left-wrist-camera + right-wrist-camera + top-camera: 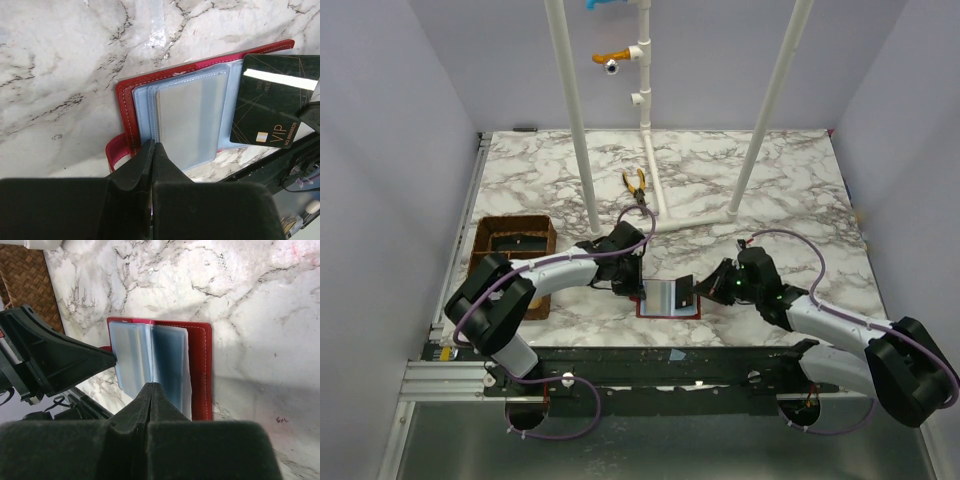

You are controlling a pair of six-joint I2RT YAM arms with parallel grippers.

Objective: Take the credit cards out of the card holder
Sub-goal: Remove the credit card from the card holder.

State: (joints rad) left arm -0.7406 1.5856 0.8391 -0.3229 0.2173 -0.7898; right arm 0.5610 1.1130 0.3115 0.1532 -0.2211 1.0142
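Note:
The red card holder [667, 300] lies open near the table's front edge, its pale blue sleeves [190, 117] fanned out. My left gripper [638, 290] is shut, its tips [153, 146] resting on the holder's near-left edge beside the red strap loop [116, 150]. My right gripper [696, 291] is shut on a black VIP credit card [270, 105], which it holds over the holder's right side. In the right wrist view the gripper [152, 386] hides the card, and one sleeve [169, 367] stands up from the holder [200, 370].
A brown woven tray [512, 245] stands to the left. Yellow-handled pliers [637, 185] lie behind, at the foot of a white pipe frame [578, 120]. The table's front edge and black rail [670, 360] are just in front of the holder.

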